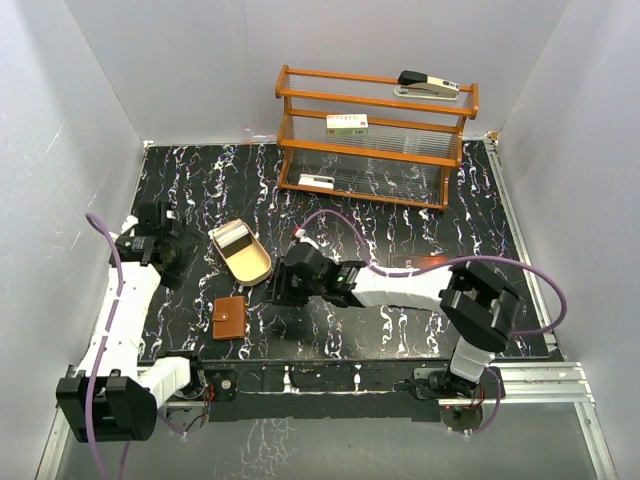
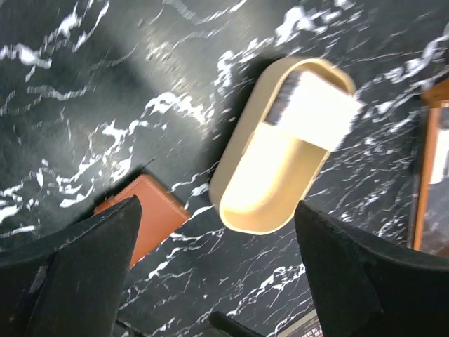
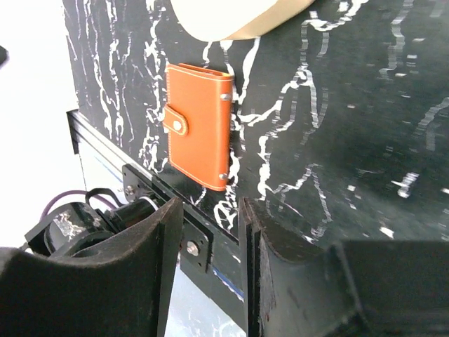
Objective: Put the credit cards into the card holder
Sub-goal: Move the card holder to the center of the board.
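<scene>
The table (image 1: 400, 230) is a black slab shot through with white veins, glossy enough to catch a soft glare in the left wrist view. Plain white walls (image 1: 200, 70) close it in on the left, back and right. Along the lower edge of the overhead view runs a black frame, with a silver metal rail (image 1: 540, 378) at the lower right.

At the upper right of the overhead frame stands a wooden shelf (image 1: 375, 100), with a stapler (image 1: 428, 85) on its top level and a white box (image 1: 347, 123) one level down.

The wallet (image 1: 229, 318) lies flat and snapped shut, lower left of centre and near the front edge of the table. Just above it in the frame and apart from it sits a tan tray (image 1: 255, 272). A small stack (image 2: 316, 109) with a white top and dark layered edges fills one end of the tray; whether these are the credit cards cannot be told.

The left gripper (image 2: 217, 210) hangs over the table at the left, its fingers (image 2: 84, 267) spread wide with nothing between them. The right gripper (image 3: 210, 207) reaches in to the centre, just right of the tray. Its fingers (image 3: 133, 260) stand close together with a narrow empty gap, and the wallet lies beyond them, not touched
</scene>
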Controlling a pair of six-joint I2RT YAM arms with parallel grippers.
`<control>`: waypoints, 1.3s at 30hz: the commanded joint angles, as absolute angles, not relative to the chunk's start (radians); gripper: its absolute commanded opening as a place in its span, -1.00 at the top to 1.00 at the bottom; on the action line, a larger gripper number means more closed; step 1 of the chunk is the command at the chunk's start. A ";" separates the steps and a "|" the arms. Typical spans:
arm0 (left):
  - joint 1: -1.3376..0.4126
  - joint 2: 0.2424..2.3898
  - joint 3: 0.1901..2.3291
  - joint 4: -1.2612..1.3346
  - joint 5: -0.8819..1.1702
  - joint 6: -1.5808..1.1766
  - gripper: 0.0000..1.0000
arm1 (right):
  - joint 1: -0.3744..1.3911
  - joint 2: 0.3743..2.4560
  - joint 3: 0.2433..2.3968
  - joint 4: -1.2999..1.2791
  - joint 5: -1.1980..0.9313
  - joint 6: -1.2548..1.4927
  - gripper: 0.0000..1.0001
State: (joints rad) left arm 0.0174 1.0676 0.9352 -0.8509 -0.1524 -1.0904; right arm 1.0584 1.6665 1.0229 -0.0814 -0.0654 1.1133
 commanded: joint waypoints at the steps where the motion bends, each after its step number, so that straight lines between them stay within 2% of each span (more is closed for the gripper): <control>1: 0.016 1.026 1.051 -0.830 -0.266 -0.949 -0.90 | 1.117 1.733 1.144 -0.019 -0.001 1.144 0.30; 3: 0.015 1.013 1.099 -0.825 -0.298 -0.907 -0.97 | 1.135 1.796 1.172 -0.023 0.013 1.146 0.31; 11: 0.015 0.950 1.175 -0.789 -0.322 -0.749 -0.97 | 1.169 1.942 1.271 -0.037 0.006 1.156 0.35; 32: 0.015 0.921 1.133 -0.740 -0.234 -0.702 -0.91 | 1.207 2.147 1.498 -0.282 0.081 1.097 0.45; 34: 0.015 0.918 1.125 -0.734 -0.225 -0.693 -0.91 | 1.207 2.145 1.501 -0.295 0.101 1.088 0.55; 39: 0.015 0.916 1.114 -0.704 -0.116 -0.633 -0.90 | 1.207 2.118 1.493 -0.286 0.121 1.042 0.97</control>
State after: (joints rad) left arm 0.0174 0.9337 1.1271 -0.7387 -0.2184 -0.7010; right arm 1.2034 2.1326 1.4757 -0.2481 0.0597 1.0981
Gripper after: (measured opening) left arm 0.952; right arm 0.080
